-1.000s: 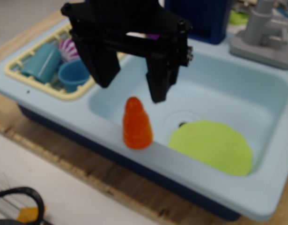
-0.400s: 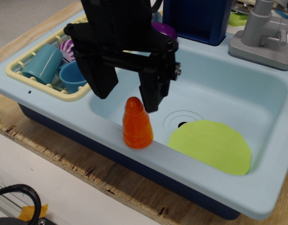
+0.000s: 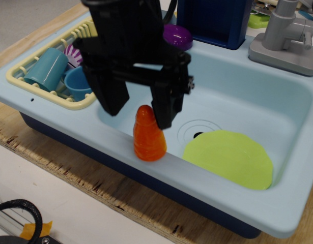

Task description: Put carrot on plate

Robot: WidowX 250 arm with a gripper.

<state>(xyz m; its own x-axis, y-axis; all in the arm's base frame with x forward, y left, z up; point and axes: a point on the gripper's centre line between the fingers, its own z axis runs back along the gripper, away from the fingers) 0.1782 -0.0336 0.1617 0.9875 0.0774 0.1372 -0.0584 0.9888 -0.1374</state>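
The orange ridged toy carrot [image 3: 148,137] stands upright at the front left of the light blue sink basin [image 3: 248,101], by its front rim. The lime-green plate [image 3: 228,158] lies flat on the basin floor to the carrot's right, apart from it. My black gripper [image 3: 139,111] hangs open just above the carrot. One finger is at the carrot's left and the other at its right, around the carrot's tip. The fingers do not visibly press on it.
A cream dish rack [image 3: 24,71] at the left holds blue cups [image 3: 77,81] and a striped item. A purple object [image 3: 177,35], a dark blue block [image 3: 217,20] and a grey faucet [image 3: 288,35] stand behind the basin. The wooden counter edge [image 3: 95,188] runs in front.
The gripper has come down and slightly left, so its open fingers now straddle the carrot's tip. The carrot and the plate have not moved.
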